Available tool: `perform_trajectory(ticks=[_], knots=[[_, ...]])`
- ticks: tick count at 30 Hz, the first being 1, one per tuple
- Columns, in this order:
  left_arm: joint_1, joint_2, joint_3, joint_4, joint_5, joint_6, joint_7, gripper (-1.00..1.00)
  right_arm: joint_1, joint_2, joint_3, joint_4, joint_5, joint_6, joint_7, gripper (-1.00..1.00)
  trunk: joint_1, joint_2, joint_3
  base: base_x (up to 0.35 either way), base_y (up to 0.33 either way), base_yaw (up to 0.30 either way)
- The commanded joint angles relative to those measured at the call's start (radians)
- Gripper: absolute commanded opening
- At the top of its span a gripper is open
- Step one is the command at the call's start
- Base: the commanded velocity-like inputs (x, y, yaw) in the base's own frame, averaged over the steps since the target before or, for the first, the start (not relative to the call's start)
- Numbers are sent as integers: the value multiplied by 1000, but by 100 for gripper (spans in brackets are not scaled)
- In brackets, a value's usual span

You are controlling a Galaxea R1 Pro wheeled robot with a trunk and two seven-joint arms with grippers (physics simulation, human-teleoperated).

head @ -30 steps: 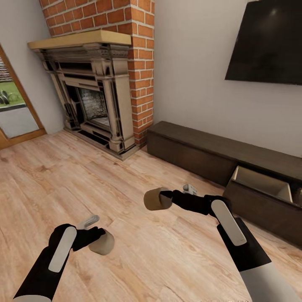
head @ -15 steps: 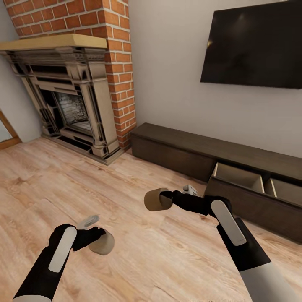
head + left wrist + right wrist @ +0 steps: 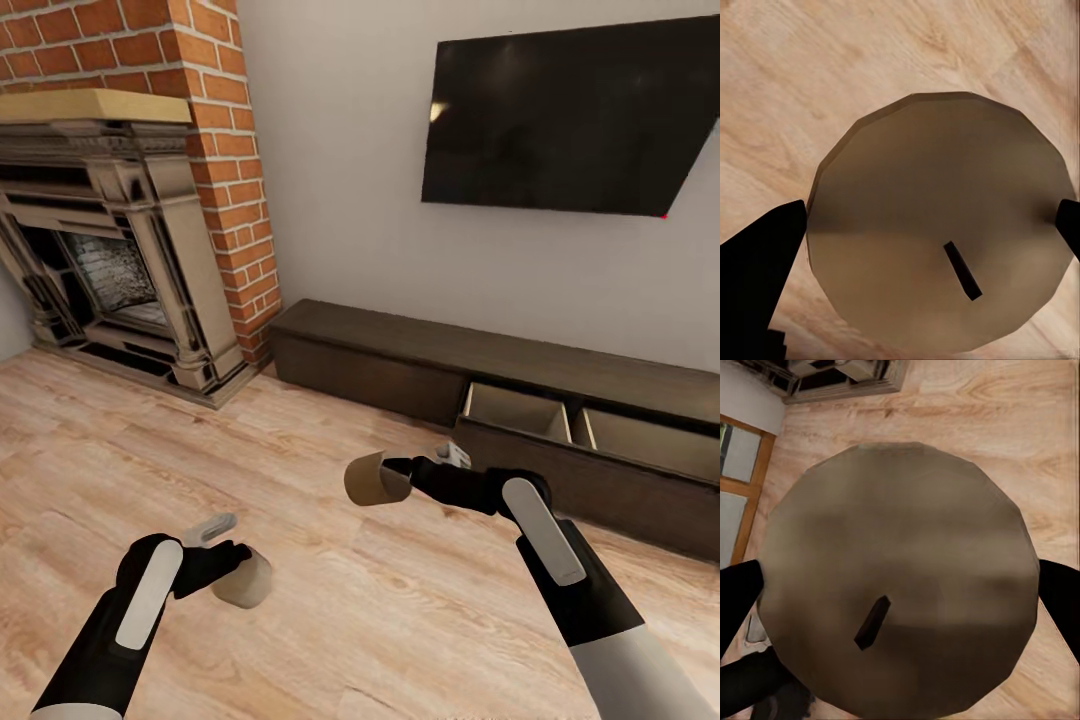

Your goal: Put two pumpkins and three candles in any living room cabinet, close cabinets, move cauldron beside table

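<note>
Since the earlier frames the whole head view has swung to the right: the fireplace [image 3: 110,240] now sits at the left edge, the black TV [image 3: 570,125] is more central, and more of the cabinet [image 3: 400,360] shows, including a second open compartment; this is the camera turning, while both arms sit at the same spots in the picture as before. Left hand [image 3: 232,570] pinches a candle [image 3: 245,580], held low over the wood-plank floor [image 3: 150,440]; in the left wrist view the candle's round end with its short dark wick [image 3: 962,270] lies between the two dark fingertips [image 3: 761,262]. Right hand [image 3: 395,478] pinches the other candle [image 3: 372,478], held out ahead of the arm above the floor, in front of the cabinet; the right wrist view shows that candle's end face [image 3: 900,577] between its fingertips [image 3: 1061,592]. At the cabinet's right part a drawer [image 3: 520,415] stands pulled out, its pale beige inside showing in two compartments.
</note>
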Motion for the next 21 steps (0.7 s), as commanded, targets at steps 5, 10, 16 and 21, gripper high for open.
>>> perform_trajectory(ticks=[5,10,16,21], knots=[[0,0,0,-1,13,2,9,-100,-1,-1,2,-2,-16,-1,-10,-100,-19,35,15,0,0,-277],[0,0,1,-1,13,2,9,-100,-1,-1,2,-2,-17,-1,-10,-100,-39,70,31,0,0,-277],[0,0,0,-1,13,2,9,-100,-1,-1,2,-1,-17,0,-10,-100,-62,112,49,0,0,-277],[0,0,0,-1,13,2,9,-100,-1,-1,2,-1,-17,-1,-10,-100,-81,147,65,0,0,-277]])
